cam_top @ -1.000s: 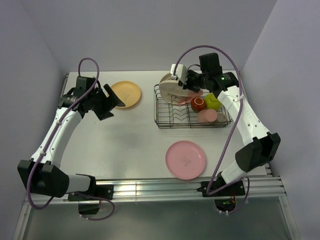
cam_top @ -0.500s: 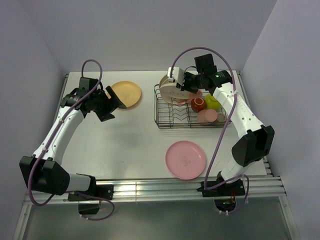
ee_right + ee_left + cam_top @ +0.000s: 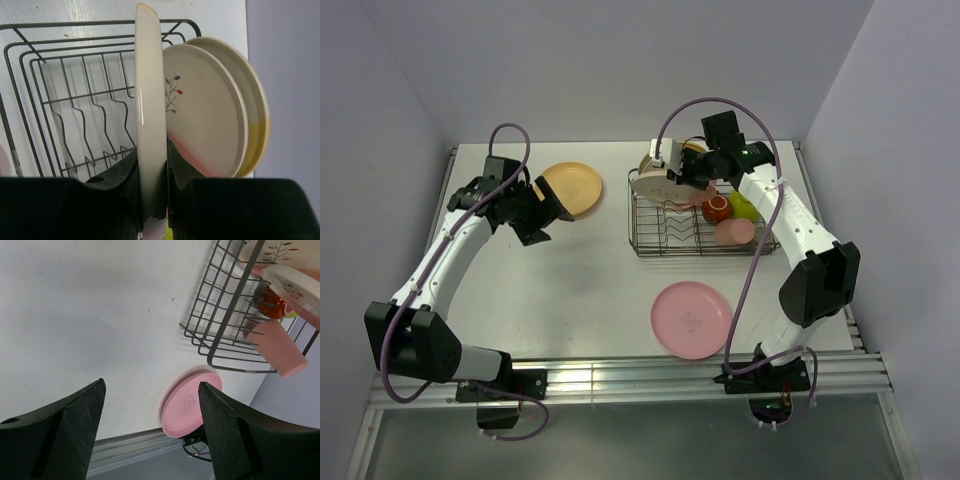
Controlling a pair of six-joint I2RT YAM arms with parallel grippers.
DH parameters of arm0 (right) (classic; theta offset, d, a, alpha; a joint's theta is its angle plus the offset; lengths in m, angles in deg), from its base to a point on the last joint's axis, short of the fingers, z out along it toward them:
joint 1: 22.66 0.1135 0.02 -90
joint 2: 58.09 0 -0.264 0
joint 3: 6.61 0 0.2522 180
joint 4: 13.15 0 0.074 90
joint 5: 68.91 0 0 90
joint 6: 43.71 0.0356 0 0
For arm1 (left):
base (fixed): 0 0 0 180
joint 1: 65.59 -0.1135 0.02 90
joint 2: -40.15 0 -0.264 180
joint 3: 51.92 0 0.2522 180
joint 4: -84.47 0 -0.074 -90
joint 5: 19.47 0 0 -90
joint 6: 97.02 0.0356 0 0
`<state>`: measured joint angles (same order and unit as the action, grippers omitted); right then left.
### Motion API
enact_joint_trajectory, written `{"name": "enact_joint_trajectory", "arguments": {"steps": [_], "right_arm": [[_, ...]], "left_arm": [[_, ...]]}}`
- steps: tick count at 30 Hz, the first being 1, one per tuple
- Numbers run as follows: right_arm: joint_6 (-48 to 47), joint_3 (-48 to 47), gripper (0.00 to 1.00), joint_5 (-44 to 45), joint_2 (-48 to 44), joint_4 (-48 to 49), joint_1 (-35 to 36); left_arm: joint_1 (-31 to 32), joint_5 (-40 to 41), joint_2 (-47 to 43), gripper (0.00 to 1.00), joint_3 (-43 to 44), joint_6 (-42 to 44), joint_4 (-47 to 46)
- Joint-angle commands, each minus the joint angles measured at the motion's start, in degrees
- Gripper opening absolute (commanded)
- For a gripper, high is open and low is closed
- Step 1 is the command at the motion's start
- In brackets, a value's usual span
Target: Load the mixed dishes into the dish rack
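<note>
We have the right arm's fingers [image 3: 172, 175] pinching the rim of a cream round plate [image 3: 149, 95]. It is held upright and edge-on over the dark wire dish rack [image 3: 75, 100], at the upper right of the overhead view. It sits just beside two plates standing in the rack, a cream-and-pink plate with a sprig motif [image 3: 205, 125] and a cream-and-yellow plate [image 3: 257, 115] behind it. We judge the held plate stiff, glossy and breakable. A pinch at one spot on the rim lets it swing or slip, so it should go down gently between the prongs. The left arm's fingers [image 3: 70, 425] are spread wide with nothing in them, above the white worktop [image 3: 580, 280] near the yellow-orange round plate [image 3: 572, 188] at upper left. That plate and the pink round plate [image 3: 692, 318] at lower centre lie flat, so we would take each by its raised rim.
</note>
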<state>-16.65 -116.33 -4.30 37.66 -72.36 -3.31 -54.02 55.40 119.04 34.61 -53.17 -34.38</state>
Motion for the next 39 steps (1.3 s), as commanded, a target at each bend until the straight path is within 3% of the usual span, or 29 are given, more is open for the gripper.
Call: {"name": "enact_joint_trajectory", "arguments": {"steps": [1, 6, 13, 23, 31, 36, 39], "right_arm": [[-1.31, -0.81, 0.0, 1.48, 1.37, 3.88, -0.63], [-1.22, -0.89, 0.0, 6.05, 1.99, 8.27, -0.2], [-3.16, -8.45, 0.0, 6.58, 4.8, 5.38, 0.68], [-4.56, -7.31, 0.0, 8.42, 5.42, 4.67, 2.79], [2.28, -4.24, 0.0, 6.57, 6.3, 8.26, 1.74], [7.9, -1.86, 0.18, 7.81, 6.3, 12.13, 1.04], [10.8, -2.12, 0.3, 7.46, 6.65, 13.63, 0.6]], "left_arm": [[0.29, 0.11, 0.73, 0.81, -1.22, 1.06, -1.69], [0.29, -0.16, 1.26, 0.81, -2.98, 0.89, -3.18], [0.29, -0.68, 1.35, 0.8, -5.27, 0.27, -4.33], [0.29, -0.6, 0.74, 0.8, -5.36, 0.89, -3.63], [0.29, 0.1, 1.7, 0.81, -5.28, 1.15, -3.19], [0.29, 0.02, 8.63, 0.8, -2.03, -0.6, -4.15], [0.29, 1.33, 14.07, 0.8, 4.28, -1.31, -3.37]]}}
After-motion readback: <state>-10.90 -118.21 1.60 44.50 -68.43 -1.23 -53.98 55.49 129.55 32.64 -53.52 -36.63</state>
